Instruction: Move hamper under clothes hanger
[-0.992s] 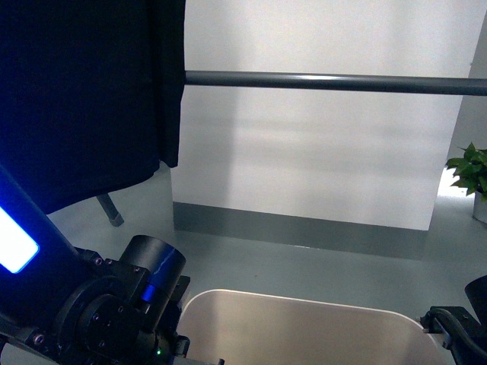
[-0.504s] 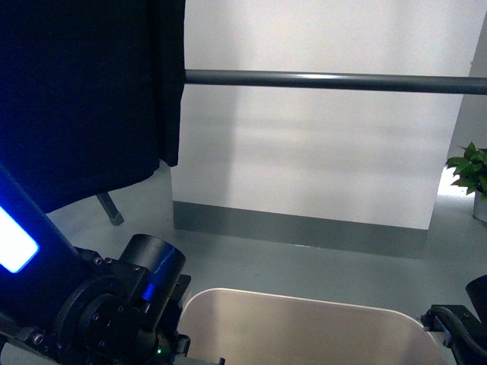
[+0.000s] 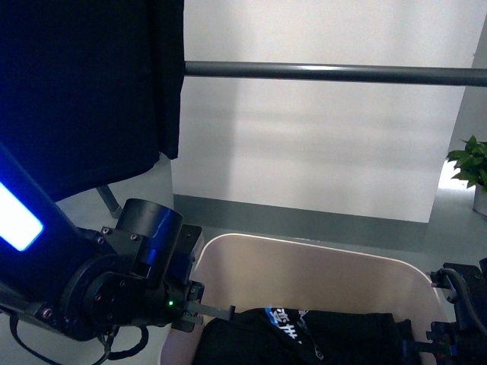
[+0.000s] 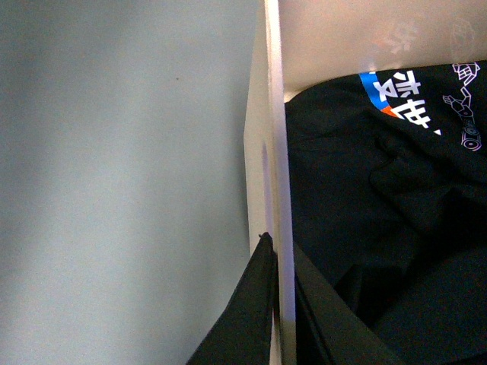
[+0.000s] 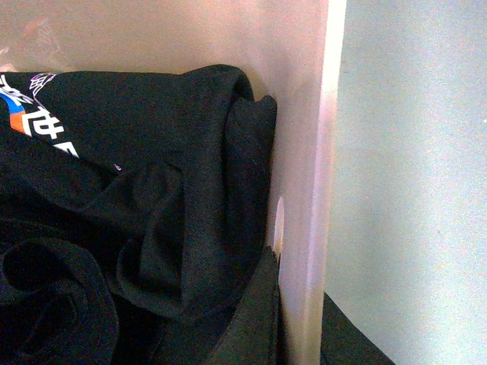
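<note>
The beige hamper stands low in the front view, below the dark grey bar of the clothes hanger. Black printed clothes lie inside it. My left gripper is shut on the hamper's left wall. The left wrist view shows that wall pinched in the left gripper, one finger outside. My right gripper is shut on the right wall. In the right wrist view this wall sits in the right gripper, beside the clothes.
A black garment hangs from the bar's left end, with a rack leg below it. A white wall with a grey skirting stands just beyond the hamper. A potted plant is at the far right. Grey floor surrounds the tub.
In the front view the hamper's far rim has moved up toward the wall, and the clothes inside now show. Both arms moved with it. The bar sits slightly higher in the picture.
</note>
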Controlling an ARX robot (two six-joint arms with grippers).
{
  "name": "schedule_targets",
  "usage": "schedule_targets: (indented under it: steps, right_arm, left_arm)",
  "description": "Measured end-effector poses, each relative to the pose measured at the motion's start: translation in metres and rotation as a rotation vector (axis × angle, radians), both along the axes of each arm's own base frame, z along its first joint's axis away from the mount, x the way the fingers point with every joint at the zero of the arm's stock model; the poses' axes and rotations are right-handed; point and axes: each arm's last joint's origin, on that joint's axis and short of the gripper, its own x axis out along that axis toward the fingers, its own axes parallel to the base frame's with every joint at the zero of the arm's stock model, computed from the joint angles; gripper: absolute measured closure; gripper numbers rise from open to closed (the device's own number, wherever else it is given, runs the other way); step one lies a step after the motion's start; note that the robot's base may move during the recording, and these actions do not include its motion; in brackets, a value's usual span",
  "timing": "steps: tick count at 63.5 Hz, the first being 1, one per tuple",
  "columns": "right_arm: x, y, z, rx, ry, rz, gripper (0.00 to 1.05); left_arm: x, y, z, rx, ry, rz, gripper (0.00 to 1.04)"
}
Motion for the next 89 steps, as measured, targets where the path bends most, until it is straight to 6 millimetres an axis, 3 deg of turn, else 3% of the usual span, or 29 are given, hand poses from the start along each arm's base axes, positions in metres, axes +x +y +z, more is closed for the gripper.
schedule_targets:
  steps: [20, 47, 89]
  right_arm:
    - [0.02, -0.009, -0.016, -0.022, 0.12, -0.013, 1.02]
    - [0.047, -0.017, -0.02, -0.041, 0.188, -0.012, 1.02]
    - [0.059, -0.019, -0.025, -0.07, 0.266, 0.039, 1.02]
  left_arm:
    - [0.024, -0.014, -0.014, 0.028, 0.081, -0.028, 1.0]
    - [0.051, -0.029, -0.017, 0.035, 0.119, 0.001, 1.0]
    - [0.041, -0.023, -0.038, 0.068, 0.231, 0.06, 1.0]
